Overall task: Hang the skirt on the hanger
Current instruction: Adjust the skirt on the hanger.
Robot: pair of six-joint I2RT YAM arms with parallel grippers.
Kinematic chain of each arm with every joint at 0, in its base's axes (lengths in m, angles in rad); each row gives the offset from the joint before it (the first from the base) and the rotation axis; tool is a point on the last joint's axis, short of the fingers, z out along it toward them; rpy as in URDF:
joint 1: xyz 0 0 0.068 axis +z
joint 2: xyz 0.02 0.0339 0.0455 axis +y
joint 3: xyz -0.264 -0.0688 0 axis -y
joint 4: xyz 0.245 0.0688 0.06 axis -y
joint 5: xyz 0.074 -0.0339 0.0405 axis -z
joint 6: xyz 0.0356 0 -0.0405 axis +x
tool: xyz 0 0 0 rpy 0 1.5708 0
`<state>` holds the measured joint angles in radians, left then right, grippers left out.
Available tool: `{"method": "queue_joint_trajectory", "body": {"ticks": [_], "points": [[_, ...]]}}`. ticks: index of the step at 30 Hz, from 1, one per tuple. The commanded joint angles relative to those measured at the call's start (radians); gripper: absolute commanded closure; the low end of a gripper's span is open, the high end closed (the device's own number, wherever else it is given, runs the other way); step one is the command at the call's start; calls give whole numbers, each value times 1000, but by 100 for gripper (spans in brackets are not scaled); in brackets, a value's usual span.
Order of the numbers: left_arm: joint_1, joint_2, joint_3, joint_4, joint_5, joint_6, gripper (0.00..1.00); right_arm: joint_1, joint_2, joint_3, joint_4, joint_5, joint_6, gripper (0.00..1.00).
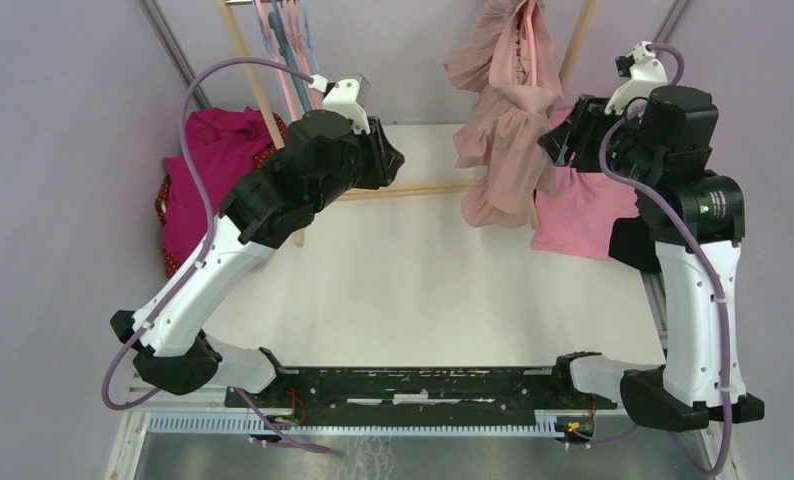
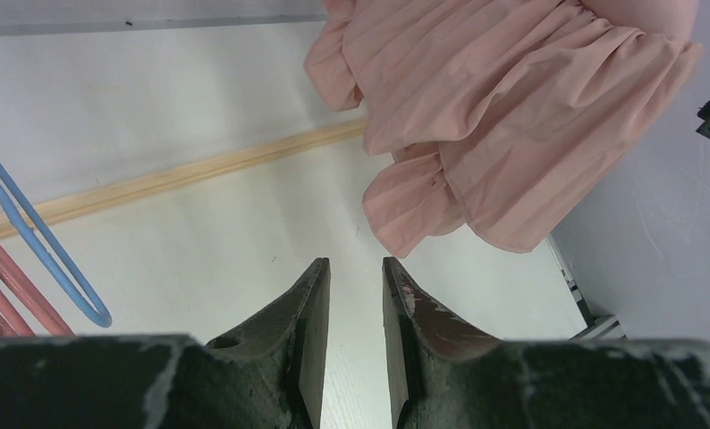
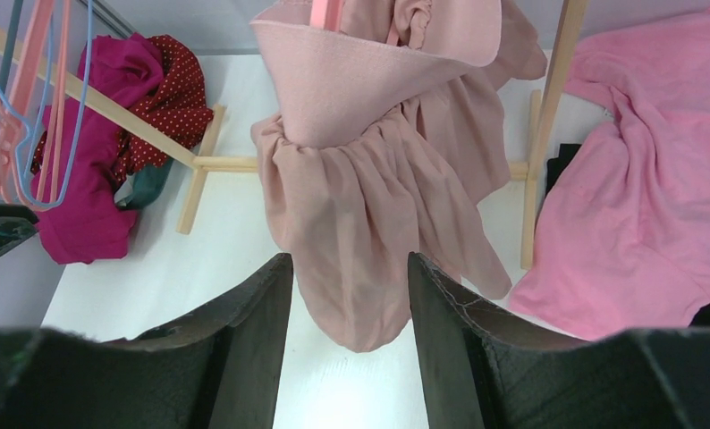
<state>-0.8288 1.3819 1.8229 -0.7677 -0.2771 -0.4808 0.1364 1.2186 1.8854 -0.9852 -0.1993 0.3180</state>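
"So where was the skirt [image 1: 503, 140]?"
"Draped on the hanger [image 3: 318, 12], by the rack's [image 1: 581, 30] right post. The left gripper [image 2: 356, 264] and right gripper [image 3: 350, 259] were spread, empty. Likely next: check it hangs securely."

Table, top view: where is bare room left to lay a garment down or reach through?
The broad white middle of the table, between the wooden rail and the arm bases, is bare. Crowded: the back left with the magenta clothes, the back right with the pink garment and the hanging skirt.
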Motion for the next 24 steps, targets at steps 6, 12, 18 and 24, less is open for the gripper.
{"method": "queue_joint_trajectory", "body": {"ticks": [6,12,18,24], "points": [[-3,-33,2,47,19,1,67,9,93,19,168,-63,83,44],[-2,-37,1,45,15,1,67,35,164,82,182,-63,99,45],[-3,-30,15,39,13,7,68,36,192,111,205,-20,95,48],[-2,-34,16,36,4,11,68,37,239,148,221,16,88,51]]}}
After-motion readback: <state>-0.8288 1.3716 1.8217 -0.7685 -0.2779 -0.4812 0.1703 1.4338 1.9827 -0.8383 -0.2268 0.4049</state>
